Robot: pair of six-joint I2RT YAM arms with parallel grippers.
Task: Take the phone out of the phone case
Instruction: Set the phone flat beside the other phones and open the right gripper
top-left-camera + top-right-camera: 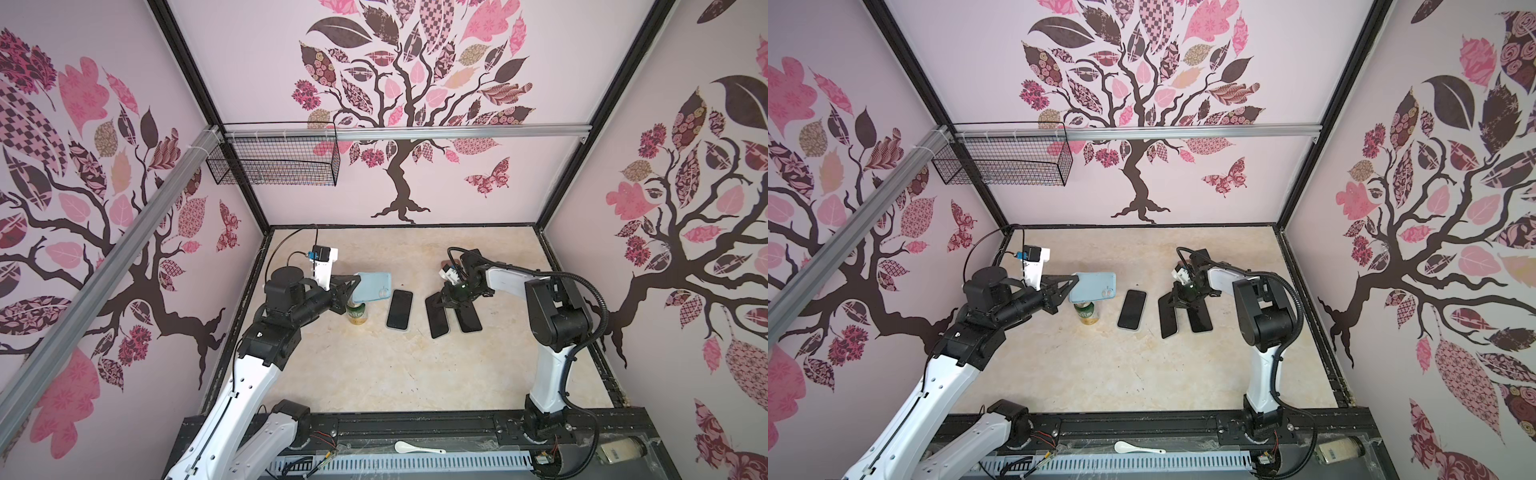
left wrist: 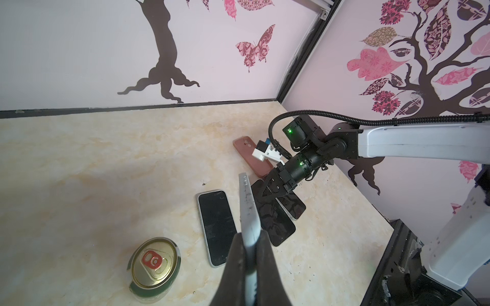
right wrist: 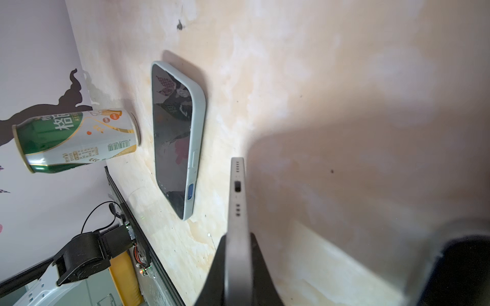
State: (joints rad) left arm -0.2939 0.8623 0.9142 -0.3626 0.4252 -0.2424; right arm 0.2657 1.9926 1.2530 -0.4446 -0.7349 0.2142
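Note:
My left gripper (image 1: 354,286) is shut on one end of a light blue phone case (image 1: 372,286), held on edge in the air above a can, with its back and camera cutout showing in both top views (image 1: 1093,286). The left wrist view shows the case (image 2: 248,209) edge-on between the fingers. My right gripper (image 1: 441,302) is shut on a bare black phone (image 1: 438,321), tilted just over the table; its port end (image 3: 237,190) sticks out past the fingers. Case and phone are well apart.
A green can (image 1: 356,313) stands under the held case. Another phone in a pale case (image 1: 400,309) lies mid-table, and a further dark phone (image 1: 469,320) lies beside the held one. A reddish-brown case (image 2: 252,156) lies behind the right gripper. A wire basket (image 1: 274,162) hangs on the back wall.

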